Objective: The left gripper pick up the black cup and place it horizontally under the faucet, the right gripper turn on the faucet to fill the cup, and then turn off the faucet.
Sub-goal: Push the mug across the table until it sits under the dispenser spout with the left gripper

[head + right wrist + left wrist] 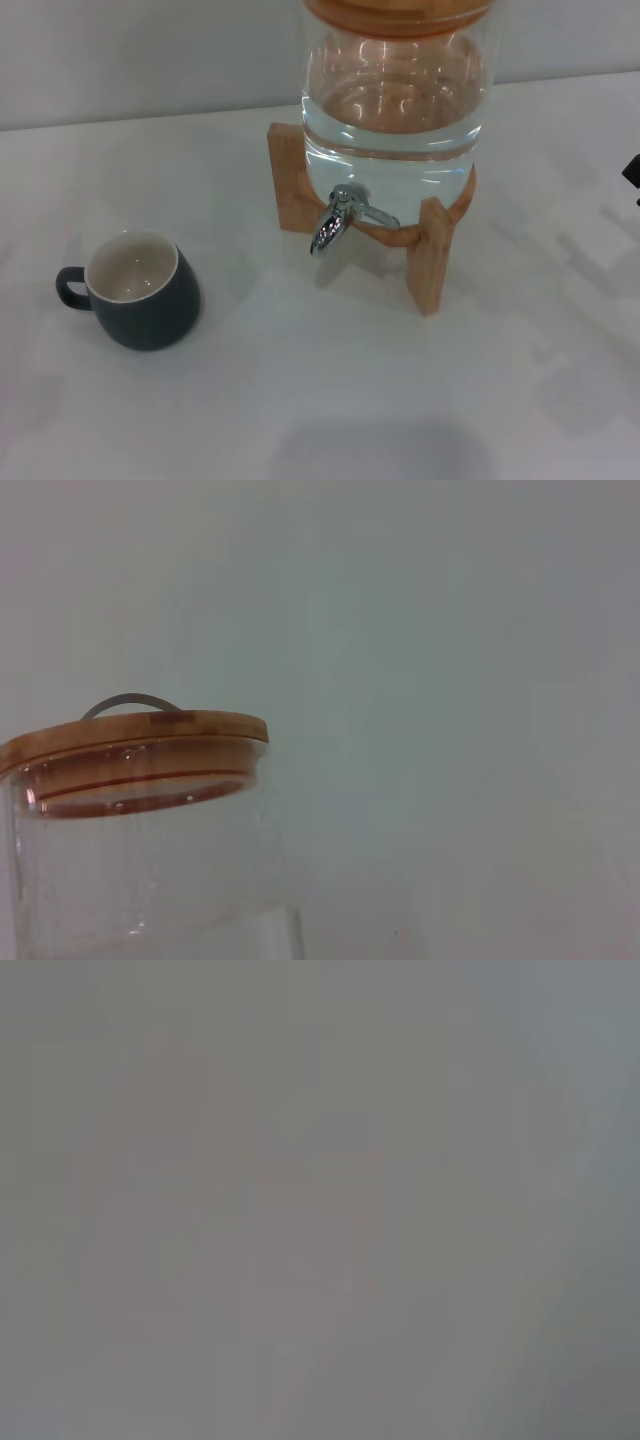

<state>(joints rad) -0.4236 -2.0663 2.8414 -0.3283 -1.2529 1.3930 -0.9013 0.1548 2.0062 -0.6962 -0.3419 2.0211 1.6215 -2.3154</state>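
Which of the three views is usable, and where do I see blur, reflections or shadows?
Head view: clear; bright reflections on the faucet and the glass jar, a soft shadow beside the black cup. Left wrist view: only a featureless grey blur. Right wrist view: the jar's wooden lid is visible, slightly soft.

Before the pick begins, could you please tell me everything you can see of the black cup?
The black cup is a squat, rounded mug, dark charcoal outside and cream-white inside, with what looks like a glazed ceramic finish. It stands upright on the white table, mouth up and seemingly empty. Its small loop handle points to the robot's left, away from the faucet, which is off to the cup's right. Nothing touches it but the table; no gripper is near.
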